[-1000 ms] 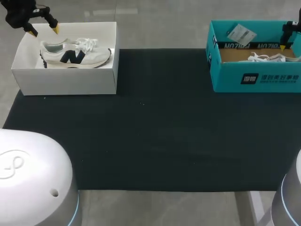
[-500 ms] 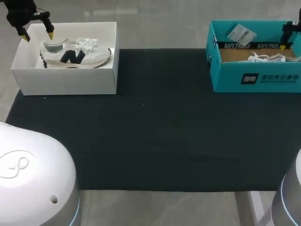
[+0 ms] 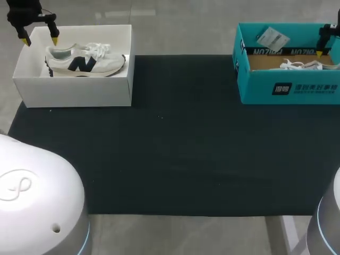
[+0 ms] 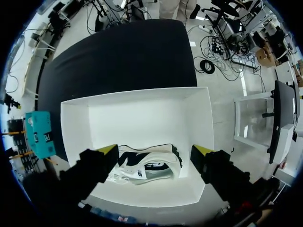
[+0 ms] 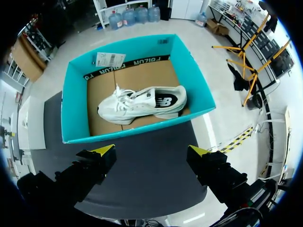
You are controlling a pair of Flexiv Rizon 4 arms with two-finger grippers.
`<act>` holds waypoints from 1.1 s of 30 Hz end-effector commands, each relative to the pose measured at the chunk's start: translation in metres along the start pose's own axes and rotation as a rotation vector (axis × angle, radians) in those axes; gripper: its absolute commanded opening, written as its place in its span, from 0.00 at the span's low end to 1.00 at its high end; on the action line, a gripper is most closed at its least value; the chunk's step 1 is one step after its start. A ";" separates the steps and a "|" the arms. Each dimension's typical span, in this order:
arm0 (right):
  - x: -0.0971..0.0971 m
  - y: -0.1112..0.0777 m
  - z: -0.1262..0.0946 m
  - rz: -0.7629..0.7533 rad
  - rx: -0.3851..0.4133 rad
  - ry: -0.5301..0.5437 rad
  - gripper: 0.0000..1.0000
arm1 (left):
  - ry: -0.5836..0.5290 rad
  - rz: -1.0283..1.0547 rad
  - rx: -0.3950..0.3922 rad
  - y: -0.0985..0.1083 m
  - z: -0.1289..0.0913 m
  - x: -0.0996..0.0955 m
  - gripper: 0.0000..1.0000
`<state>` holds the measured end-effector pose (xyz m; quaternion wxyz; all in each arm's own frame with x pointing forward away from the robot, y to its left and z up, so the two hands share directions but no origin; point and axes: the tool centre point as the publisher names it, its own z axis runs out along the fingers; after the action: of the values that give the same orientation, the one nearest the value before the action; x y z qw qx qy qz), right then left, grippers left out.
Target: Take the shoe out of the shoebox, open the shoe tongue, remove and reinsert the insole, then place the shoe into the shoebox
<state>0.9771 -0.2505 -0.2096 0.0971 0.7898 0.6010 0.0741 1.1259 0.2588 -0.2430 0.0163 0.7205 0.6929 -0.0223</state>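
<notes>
A white sneaker with a dark logo [image 3: 85, 59] stands upright in the white shoebox [image 3: 74, 90] at the far left. My left gripper [image 3: 39, 40] hangs open above the box's heel end; in the left wrist view the sneaker [image 4: 147, 169] lies under the open left gripper [image 4: 155, 150]. A second white sneaker [image 5: 142, 105] rests in the teal shoebox [image 5: 137, 133] at the far right. My right gripper [image 5: 151, 151] stands open above that box's near side, holding nothing. In the head view only one of its fingers [image 3: 320, 45] shows at the edge.
A black mat [image 3: 180, 143] covers the table between the two boxes. A paper tag [image 3: 272, 38] lies on the teal box's back wall. The white bases of my arms [image 3: 32, 207] fill the near corners.
My left gripper has shifted a little left and turned, its tips now straddling the white box's left back corner. The right arm and both shoes have stayed put.
</notes>
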 end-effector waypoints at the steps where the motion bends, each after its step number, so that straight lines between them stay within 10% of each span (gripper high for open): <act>1: 0.000 0.000 0.000 0.000 0.000 0.001 1.00 | 0.000 -0.010 0.010 0.027 0.019 0.021 1.00; 20: 0.000 0.000 0.000 0.000 0.000 0.001 1.00 | 0.064 0.069 -0.014 0.097 0.063 0.031 1.00; 25: 0.000 0.000 0.000 0.000 0.000 0.001 1.00 | 0.049 0.086 -0.018 0.103 0.070 0.036 0.65; 33: 0.000 0.000 0.000 0.000 0.000 0.001 1.00 | 0.043 0.084 -0.020 0.108 0.080 0.043 0.54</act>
<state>0.9772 -0.2505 -0.2096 0.0969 0.7899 0.6010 0.0743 1.2197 0.2871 -0.3203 0.0219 0.7453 0.6660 0.0200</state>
